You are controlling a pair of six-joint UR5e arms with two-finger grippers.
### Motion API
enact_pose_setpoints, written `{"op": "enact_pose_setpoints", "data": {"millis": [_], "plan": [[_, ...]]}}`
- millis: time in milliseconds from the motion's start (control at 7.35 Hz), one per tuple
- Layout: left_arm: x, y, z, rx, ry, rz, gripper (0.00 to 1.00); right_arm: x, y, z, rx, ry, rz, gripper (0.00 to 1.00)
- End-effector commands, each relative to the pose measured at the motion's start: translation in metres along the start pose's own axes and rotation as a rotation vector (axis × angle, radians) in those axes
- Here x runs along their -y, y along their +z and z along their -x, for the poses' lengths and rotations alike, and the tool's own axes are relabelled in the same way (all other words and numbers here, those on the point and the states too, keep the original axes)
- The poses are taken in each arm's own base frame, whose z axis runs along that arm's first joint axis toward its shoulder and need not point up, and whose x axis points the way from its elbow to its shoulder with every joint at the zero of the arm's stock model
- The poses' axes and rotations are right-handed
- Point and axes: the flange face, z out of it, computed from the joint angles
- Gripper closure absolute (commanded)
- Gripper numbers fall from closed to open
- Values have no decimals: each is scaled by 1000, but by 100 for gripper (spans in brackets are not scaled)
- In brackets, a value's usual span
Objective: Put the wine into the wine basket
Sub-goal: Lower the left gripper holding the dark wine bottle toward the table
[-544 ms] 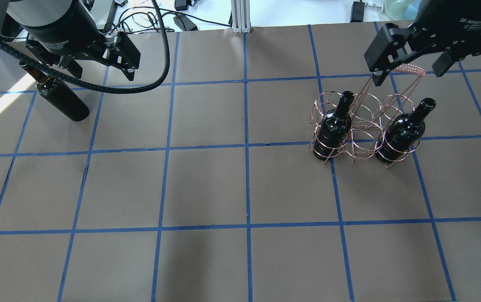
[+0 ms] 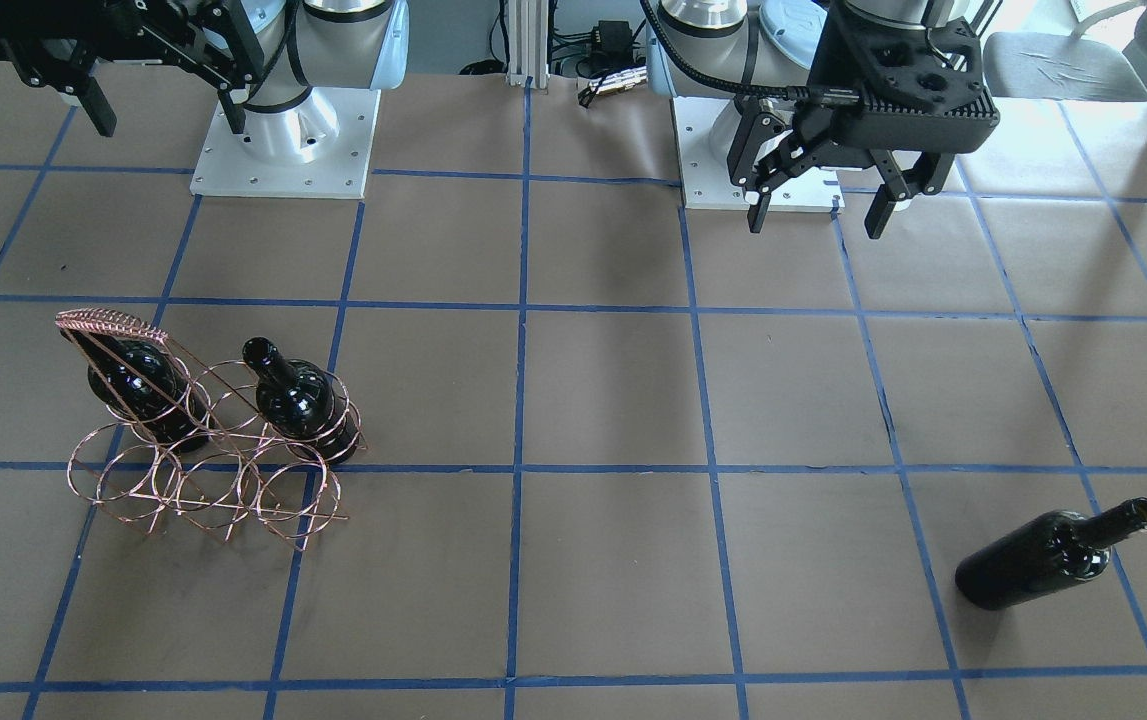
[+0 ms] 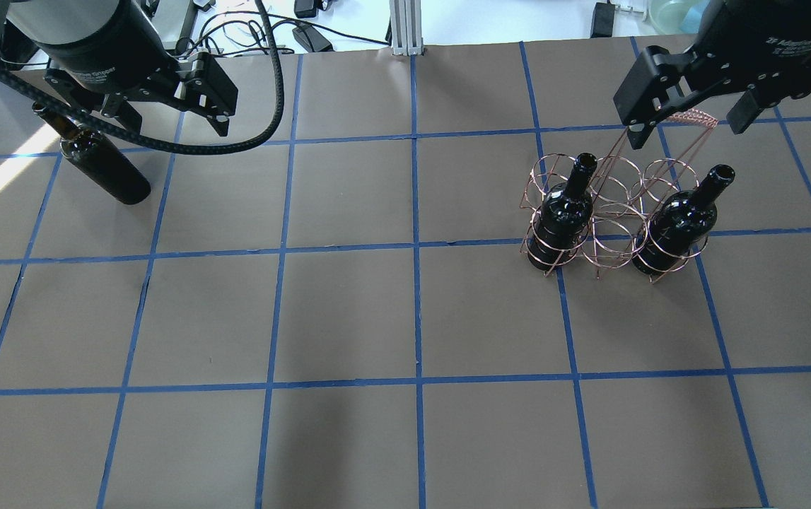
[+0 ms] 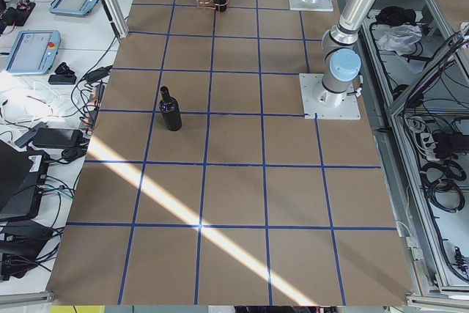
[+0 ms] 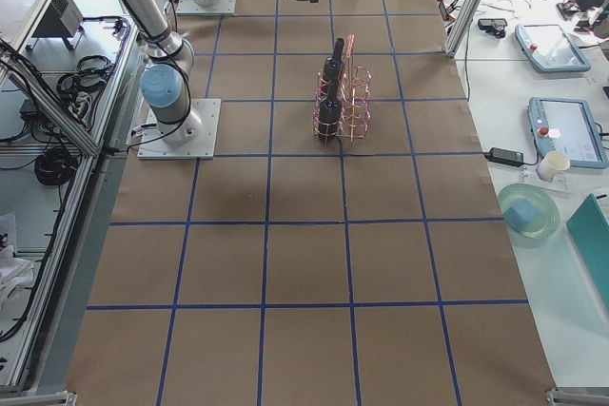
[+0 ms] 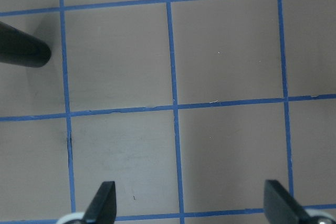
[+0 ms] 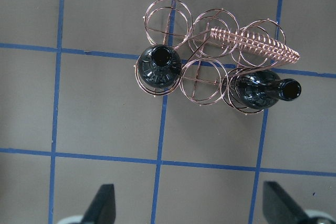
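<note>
The loose wine bottle [image 3: 104, 169] was seen standing upright on the brown table [image 3: 405, 318], to the robot's left. It was apart from the left gripper [image 2: 815, 222], farther from the robot's base, and at the wrist view's left edge it lay outside the span of the fingers [image 6: 102, 205]. Three dark bottles were counted: this one and two others [image 3: 559, 220] [image 3: 675, 227], held upright in the outer loops of the wine basket's [image 3: 615, 206] row nearer the robot. One basket and two grippers were counted. The left gripper was spread wide above the table, with nothing held or touched. The right gripper [image 3: 688, 131] was likewise spread wide and empty, hung above the basket with its coiled top bar [image 3: 691, 118] between the fingertips in the overhead view.
</note>
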Motion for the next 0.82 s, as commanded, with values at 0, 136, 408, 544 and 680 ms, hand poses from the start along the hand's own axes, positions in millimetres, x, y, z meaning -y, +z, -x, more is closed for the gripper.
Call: {"op": "enact_pose_setpoints", "data": {"millis": [0,136,408,544,680], "plan": [[-2,-4,1,-26,-9,33,0,0,3,0,-5,0,11,0],[3,-3,11,-20,-20,31,0,0,2,0,-4,-1,6,0],[47,-8,68,-9,-57,11,0,0,2,4,14,-1,1,0],[67,-9,103,0,-70,-1,0,0,6,3,15,0,8,0],[80,11,142,7,-55,28,0,1,1,6,26,-2,-28,0]]}}
